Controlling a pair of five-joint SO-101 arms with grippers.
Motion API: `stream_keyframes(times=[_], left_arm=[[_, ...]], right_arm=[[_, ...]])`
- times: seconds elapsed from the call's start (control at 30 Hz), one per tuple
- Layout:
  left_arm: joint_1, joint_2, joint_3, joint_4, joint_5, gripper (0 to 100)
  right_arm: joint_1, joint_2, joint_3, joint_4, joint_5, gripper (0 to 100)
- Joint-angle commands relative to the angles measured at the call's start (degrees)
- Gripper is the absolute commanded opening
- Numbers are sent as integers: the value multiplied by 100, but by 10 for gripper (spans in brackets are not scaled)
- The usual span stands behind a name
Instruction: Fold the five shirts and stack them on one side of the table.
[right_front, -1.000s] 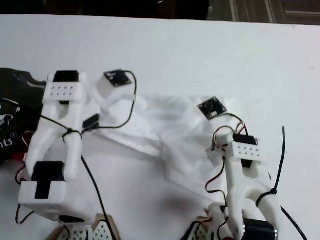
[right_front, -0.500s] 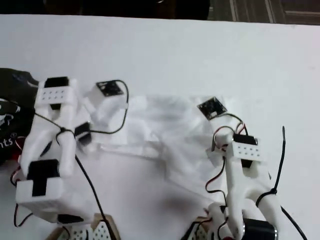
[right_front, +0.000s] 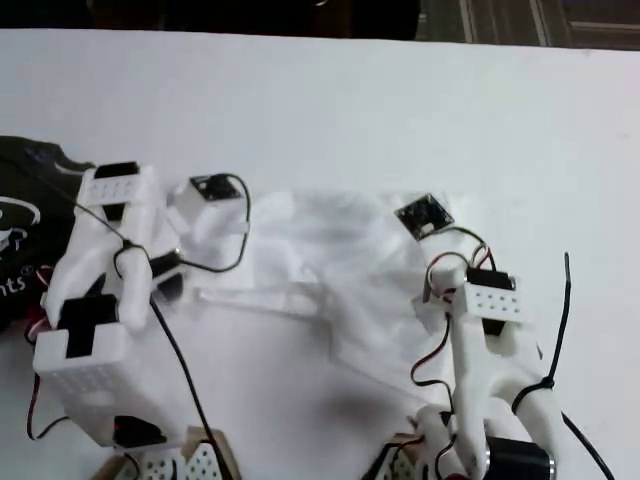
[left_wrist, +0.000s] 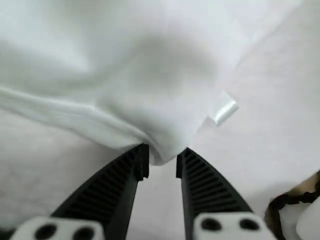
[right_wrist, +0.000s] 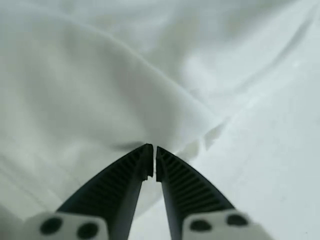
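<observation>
Left of the white shirt (right_front: 330, 260), a black pile (right_front: 25, 230) of cloth lay at the table (right_front: 400, 100) edge, near the shirt but apart from it. I took it for other shirts of the 5, though how many it held could not be told. The left gripper (left_wrist: 161, 159) was at the white shirt's left side, clenched on a bunched fold of it. The cloth was wedged between the 2 fingertips and bulged out past them, with a small label (left_wrist: 222, 107) just beside the bulge. The white shirt itself lay rumpled and part-folded at the middle of the table, between the 2 arms. At its right side the right gripper (right_wrist: 153, 162) was closed almost to touching and looked to be nipping a thin edge of the shirt, low over the cloth. Several things could go wrong from here. The left hold was on a thick wad right at the tips, so a pull could let the cloth slip out and the fold drop open. The right nip was so thin that tension from the left could drag that edge free and skew the shirt. If the 2 grippers drew unevenly, the fold would land crooked.
</observation>
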Motion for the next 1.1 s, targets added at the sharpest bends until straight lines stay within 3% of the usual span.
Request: stream_keyframes(times=[0.0, 0.17, 0.53, 0.63, 0.87, 1.07], left_arm=[[-9, -35, -40, -79, 229, 29], [35, -97, -295, -35, 457, 28], [53, -44, -2105, 369, 589, 27], [114, -26, -1719, 273, 563, 27], [123, -97, 303, -1134, 431, 30], [-281, -97, 286, -905, 396, 159]], right_arm=[[13, -268, -44, 40, -53, 20], [13, -268, -44, 13, -53, 20], [13, -268, -53, 13, -53, 20], [22, -268, -53, 13, -53, 20], [13, -268, -44, 66, -53, 20], [48, -338, -185, 637, -53, 20]])
